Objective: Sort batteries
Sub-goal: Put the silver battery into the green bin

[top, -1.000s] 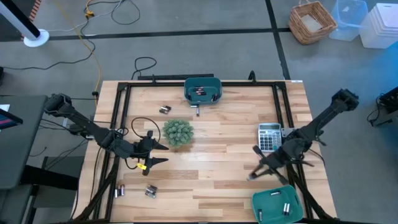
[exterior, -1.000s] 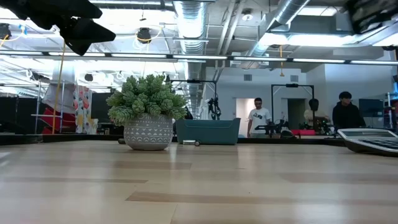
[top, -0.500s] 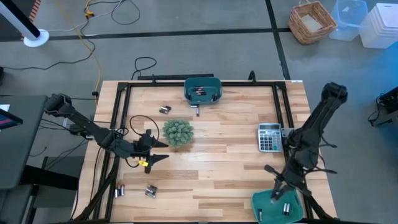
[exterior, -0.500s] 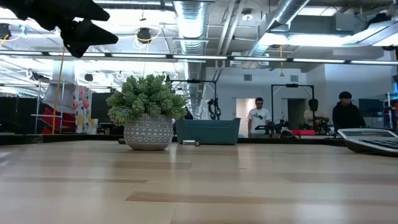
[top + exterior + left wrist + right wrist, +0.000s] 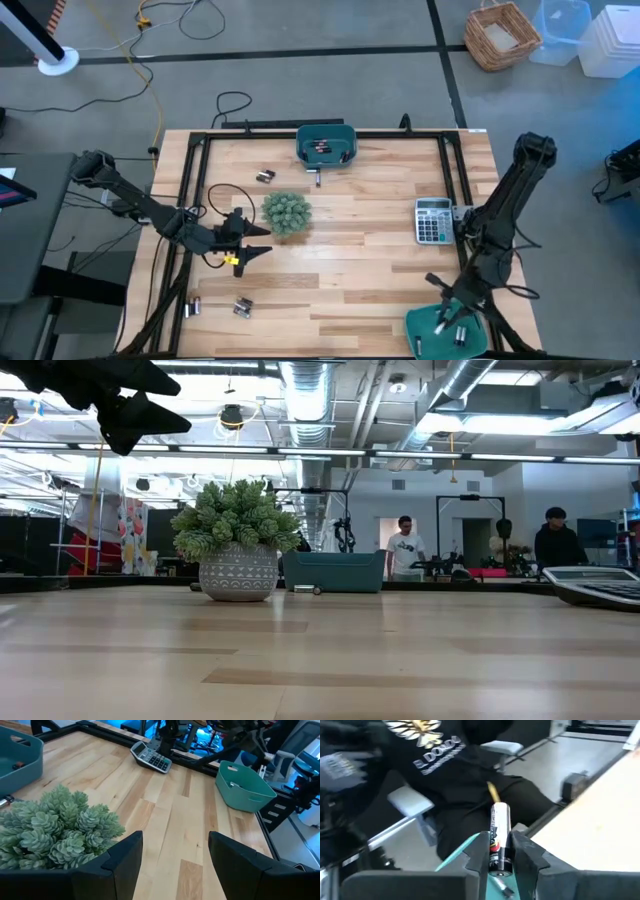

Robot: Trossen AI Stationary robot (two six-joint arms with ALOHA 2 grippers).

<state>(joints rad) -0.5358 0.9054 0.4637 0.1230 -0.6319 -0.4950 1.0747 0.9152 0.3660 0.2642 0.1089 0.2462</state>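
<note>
High view: the right claw [image 5: 447,317] hangs over the teal bin [image 5: 425,342] at five o'clock on the worktop [image 5: 350,260]; the left claw [image 5: 255,243] waits, wide.

Right wrist view: a battery [image 5: 499,837] sits between narrowly parted fingers [image 5: 476,854]. Released off-centre, it could strike the rim and bounce out.

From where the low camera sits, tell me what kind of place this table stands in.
Most likely a robotics lab or workshop in an open industrial hall. Bare ducts and pipes run under the ceiling, more equipment stands fill the room behind, and two people stand farther back. The wooden table sits on a concrete floor.
</note>
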